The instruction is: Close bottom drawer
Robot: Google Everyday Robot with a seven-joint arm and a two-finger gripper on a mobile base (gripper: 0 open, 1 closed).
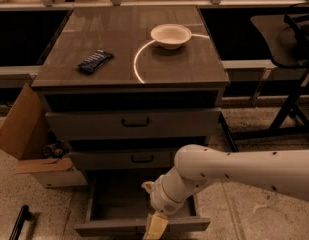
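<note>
The grey cabinet has three drawers. The bottom drawer is pulled out wide, its inside dark and its slim front panel near the lower edge of the view; its handle does not show. My gripper hangs at the end of the white arm, right at the middle of that front panel. The top drawer and the middle drawer stand pushed in.
A white bowl and a dark snack packet lie on the cabinet top. An open cardboard box stands at the left. A black table leg frame stands at the right. A dark rod lies on the floor.
</note>
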